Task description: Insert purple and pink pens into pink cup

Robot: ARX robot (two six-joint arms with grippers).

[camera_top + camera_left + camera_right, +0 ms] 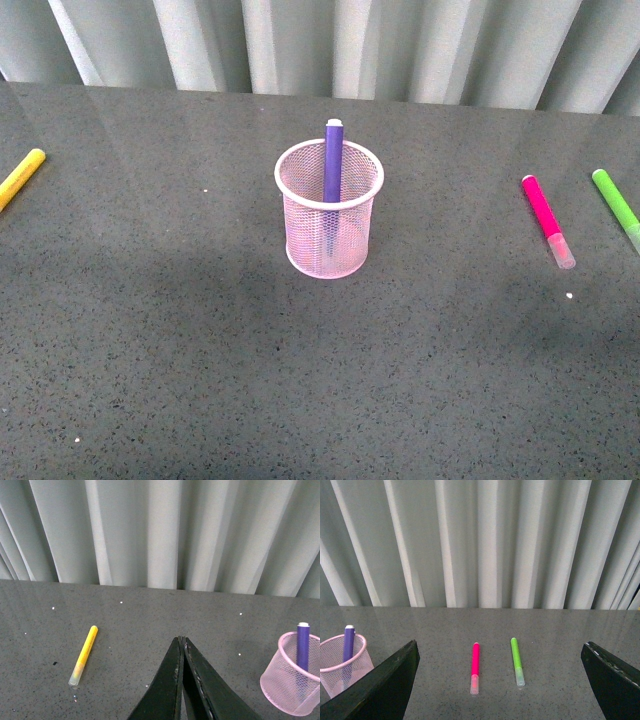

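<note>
Dark grey speckled tabletop (pixel 200 380), pale pleated curtain (pixel 300 40) behind it.

Right gripper (pixel 500 646): jaws spread wide, holding nothing, hovering over the right side of the table. The pink and green pens lie in the gap between the jaws, likely lined up for a pickup.

Left gripper (pixel 181 640): fingers pressed together, nothing between them; likely idle.

Light pink wire-mesh cup (pixel 305 235): upright mid-table.

Dark purple pen (pixel 334 160): standing in the cup, leaning on the far rim, top poking above it. That half of the job looks done.

Magenta-pink pen with clear cap (pixel 545 215): flat on the table, well right of the cup, nearest the right arm. Not yet inserted.

Lime-green marker (pixel 615 205): just beside the pink pen. Risk of grabbing it instead.

Yellow marker (pixel 20 175): far left edge.
</note>
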